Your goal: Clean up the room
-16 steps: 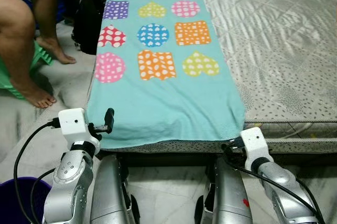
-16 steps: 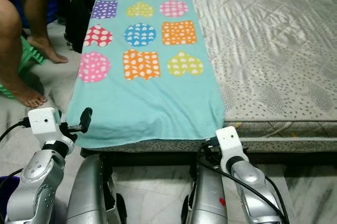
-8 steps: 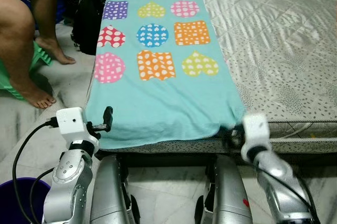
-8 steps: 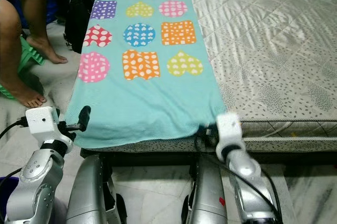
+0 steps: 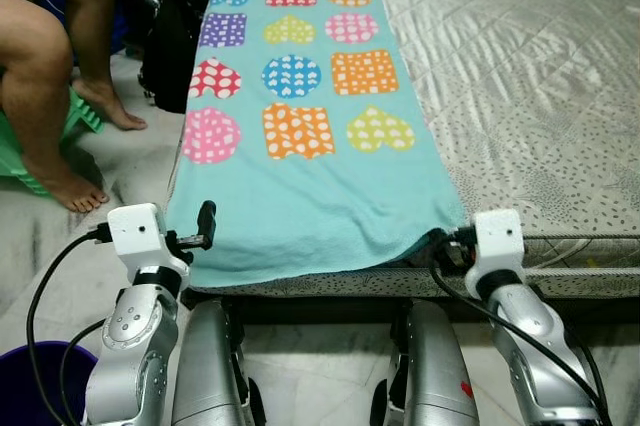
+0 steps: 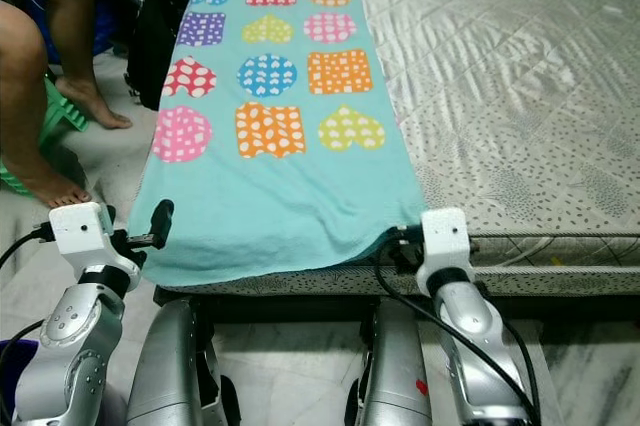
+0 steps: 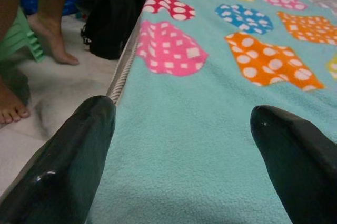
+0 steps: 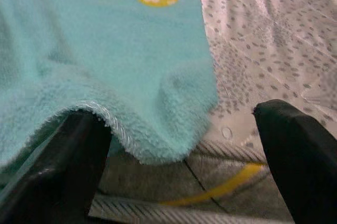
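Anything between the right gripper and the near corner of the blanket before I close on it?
Nothing visible. The right gripper is open, its fingers straddling the teal blanket's corner at the mattress edge.

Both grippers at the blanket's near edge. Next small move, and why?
Probably shut both on the corners. The left gripper and right gripper are open, each straddling a near corner of the teal blanket on the mattress, nothing gripped yet.

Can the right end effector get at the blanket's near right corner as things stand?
Probably yes. The right end effector is open, its fingers either side of the blanket corner, which hangs over the mattress edge, with nothing between them.
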